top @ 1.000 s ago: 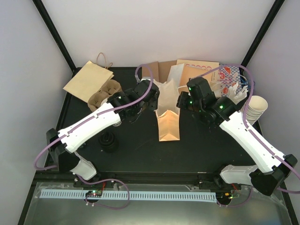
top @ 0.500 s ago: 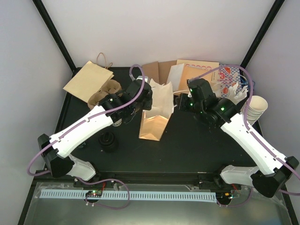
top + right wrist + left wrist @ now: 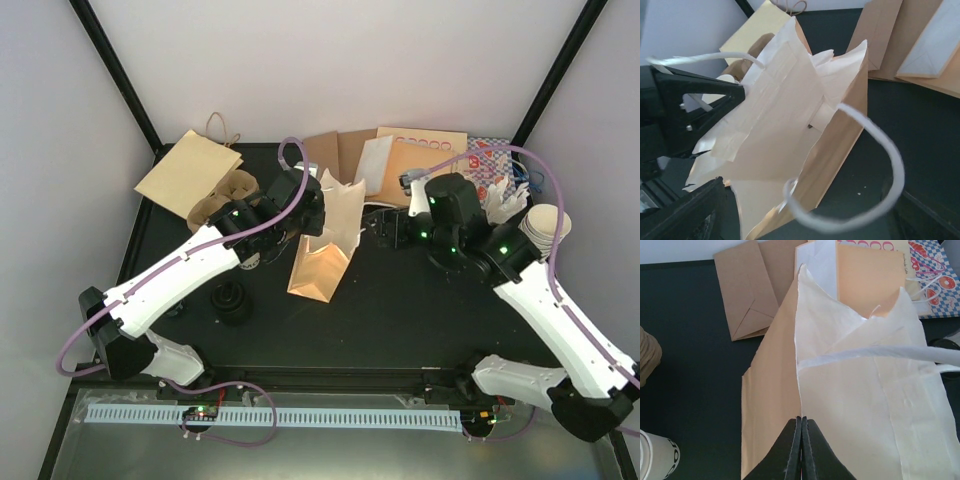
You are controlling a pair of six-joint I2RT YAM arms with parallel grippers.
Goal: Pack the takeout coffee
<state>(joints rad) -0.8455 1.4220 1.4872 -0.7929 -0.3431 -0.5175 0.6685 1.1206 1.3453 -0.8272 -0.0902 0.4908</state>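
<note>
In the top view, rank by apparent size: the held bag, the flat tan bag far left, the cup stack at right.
1. Flat tan bag and held bag: they look alike, and the held one stands nearer the camera, so unranked.
2. Cup stack, clearly smallest.

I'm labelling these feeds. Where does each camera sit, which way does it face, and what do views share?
Top external: above and behind the arms, looking down at the table; both arms show.
Left wrist: on the left arm, looking along the left pincer shut on the paper bag.
Right wrist: on the right arm, facing the bag's mouth; the open right pincer frames the bottom.
Shared: all see the bag; right wrist also sees the left pincer.
</note>
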